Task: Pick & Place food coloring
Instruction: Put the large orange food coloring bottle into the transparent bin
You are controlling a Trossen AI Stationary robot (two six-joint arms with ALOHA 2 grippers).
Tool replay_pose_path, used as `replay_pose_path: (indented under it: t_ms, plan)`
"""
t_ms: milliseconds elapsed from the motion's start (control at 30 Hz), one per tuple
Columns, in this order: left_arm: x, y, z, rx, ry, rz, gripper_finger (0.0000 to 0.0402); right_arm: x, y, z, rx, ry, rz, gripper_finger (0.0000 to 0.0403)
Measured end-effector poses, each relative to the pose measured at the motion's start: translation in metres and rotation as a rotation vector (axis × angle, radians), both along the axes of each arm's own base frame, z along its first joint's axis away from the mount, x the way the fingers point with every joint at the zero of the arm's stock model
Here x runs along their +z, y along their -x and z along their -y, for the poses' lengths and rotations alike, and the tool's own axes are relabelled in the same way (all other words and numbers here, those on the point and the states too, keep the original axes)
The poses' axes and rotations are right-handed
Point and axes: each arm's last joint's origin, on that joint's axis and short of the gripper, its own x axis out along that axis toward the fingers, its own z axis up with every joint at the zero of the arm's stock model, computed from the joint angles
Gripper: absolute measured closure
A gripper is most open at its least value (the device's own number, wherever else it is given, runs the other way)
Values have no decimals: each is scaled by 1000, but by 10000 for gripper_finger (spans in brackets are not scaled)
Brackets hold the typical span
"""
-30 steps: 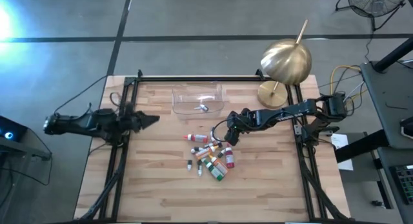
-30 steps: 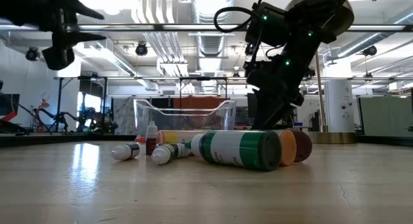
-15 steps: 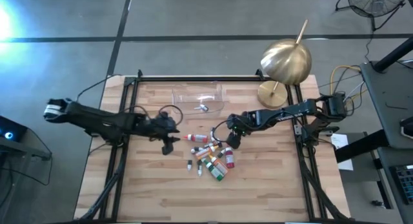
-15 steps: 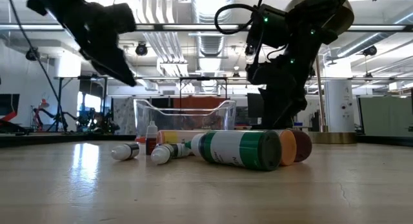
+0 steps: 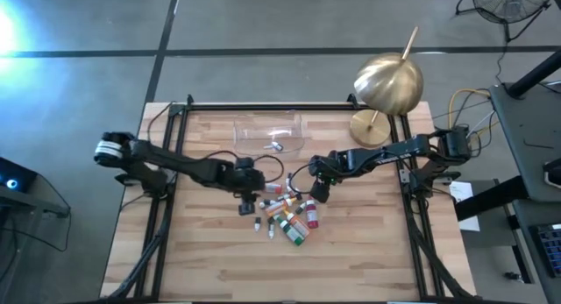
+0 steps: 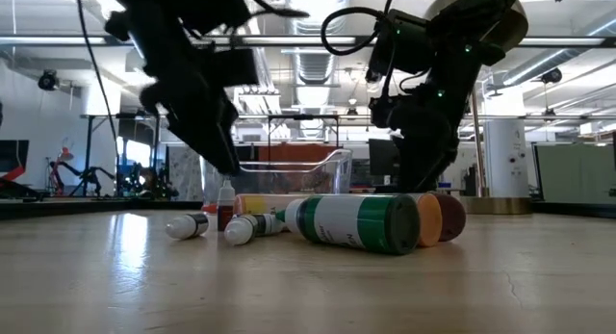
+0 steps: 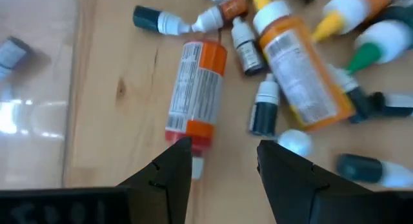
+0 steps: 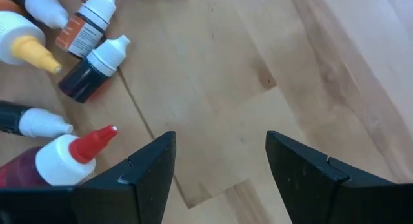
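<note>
High view shows the pick step in hand: the left gripper (image 5: 247,201) is positioned at the 9 o'clock edge of the food coloring (image 5: 285,209), a loose cluster of small bottles lying on the table (image 5: 202,260) just right of centre. Nothing is held by either arm.

Left arm: extended from the table's 9 o'clock side toward centre, wrist pitched down. Left wrist view shows the fingers parted moderately, with an orange bottle (image 7: 197,88) lying directly ahead of them, its white cap toward the gap.

Right gripper (image 5: 319,192): at the cluster's 2 o'clock edge, arm reaching in from 3 o'clock. Right wrist view shows its jaws spread wide over bare wood, bottles lying to one side.

Clear tray (image 5: 268,134): at 12 o'clock from the cluster, apart from it, with one small item inside.

Next move, by judgement: lower the left gripper, straddle the orange bottle across its width, close, lift, then carry toward the tray. Neighbouring bottles lie close; a skewed approach may scatter them.
</note>
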Motion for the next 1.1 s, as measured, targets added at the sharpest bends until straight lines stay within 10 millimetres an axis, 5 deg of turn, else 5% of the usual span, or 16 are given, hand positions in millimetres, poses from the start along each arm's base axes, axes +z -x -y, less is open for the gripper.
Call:
replay_pose_path:
  t_ms: [500, 1100]
  plan:
    - [-24, -15, -11, 7, -59, -177, 252, 0, 0, 1, 19, 35, -2, 170]
    - [-38, -24, -24, 89, 20, -163, 252, 1, -2, 1, 30, 42, 14, 170]
